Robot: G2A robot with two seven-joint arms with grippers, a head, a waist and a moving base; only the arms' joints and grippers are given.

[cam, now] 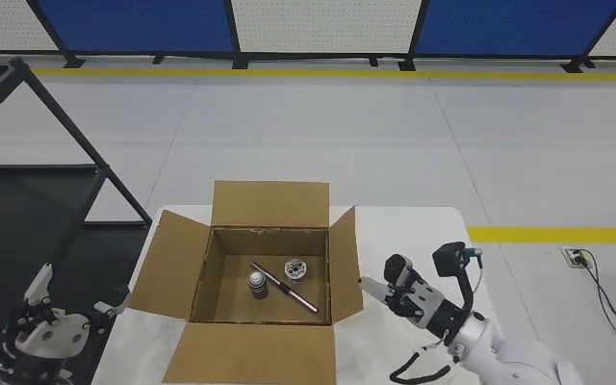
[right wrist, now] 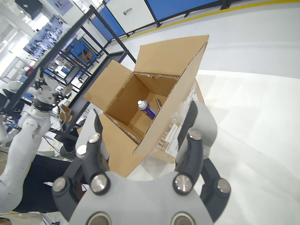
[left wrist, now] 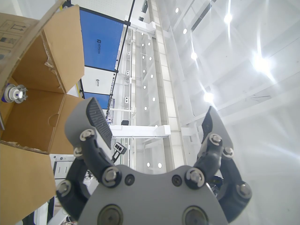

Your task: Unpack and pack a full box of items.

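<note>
The box (cam: 270, 204) sits on the table (cam: 409, 231), flaps spread, holding a spray can (cam: 257, 283), a thin rod (cam: 285, 288) and a round metal part (cam: 295, 269). The right tool (right wrist: 145, 111) hangs beside its right flap, jaws apart. The left tool (left wrist: 152, 108), likewise spread, holds nothing.

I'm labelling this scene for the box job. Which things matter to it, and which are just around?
Job: box, spray can, rod, round metal part, left tool, right tool, both open.
Just around: black rack, blue panels, floor socket.
</note>
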